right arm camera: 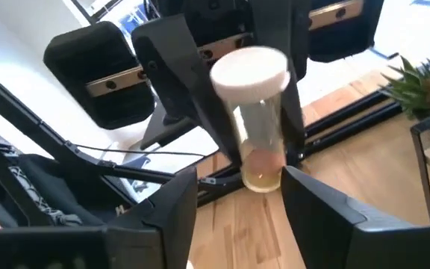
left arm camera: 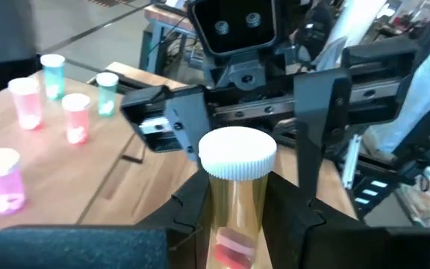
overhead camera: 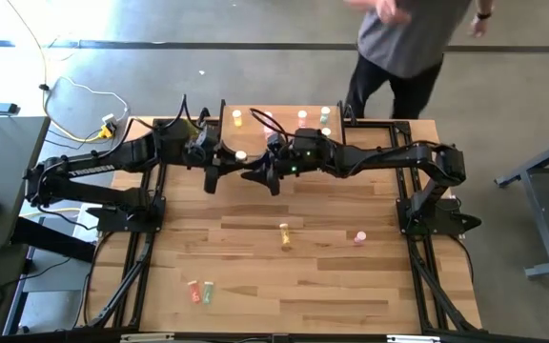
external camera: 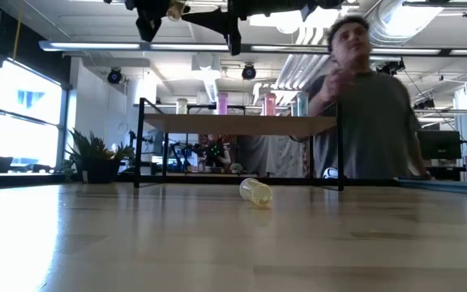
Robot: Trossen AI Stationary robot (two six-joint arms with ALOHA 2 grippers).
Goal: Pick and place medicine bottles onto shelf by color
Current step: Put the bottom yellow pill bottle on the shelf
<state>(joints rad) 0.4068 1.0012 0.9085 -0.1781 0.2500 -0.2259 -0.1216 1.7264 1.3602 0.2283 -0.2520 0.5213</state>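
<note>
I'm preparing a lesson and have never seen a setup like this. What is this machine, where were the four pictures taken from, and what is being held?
Two dark robot arms work over a wooden table. One camera looks down from above, one sits at tabletop height, and one rides on each wrist. The left gripper is shut on a yellow bottle with a white cap, held in the air. The right gripper faces it, fingers apart around the bottle's base. More small bottles stand on the shelf; others lie on the table, including a yellow one. A person stands behind.

Slatted table (overhead camera: 255, 286) w/ shelf (overhead camera: 255, 118); bottles (overhead camera: 285, 235) on both.
</note>
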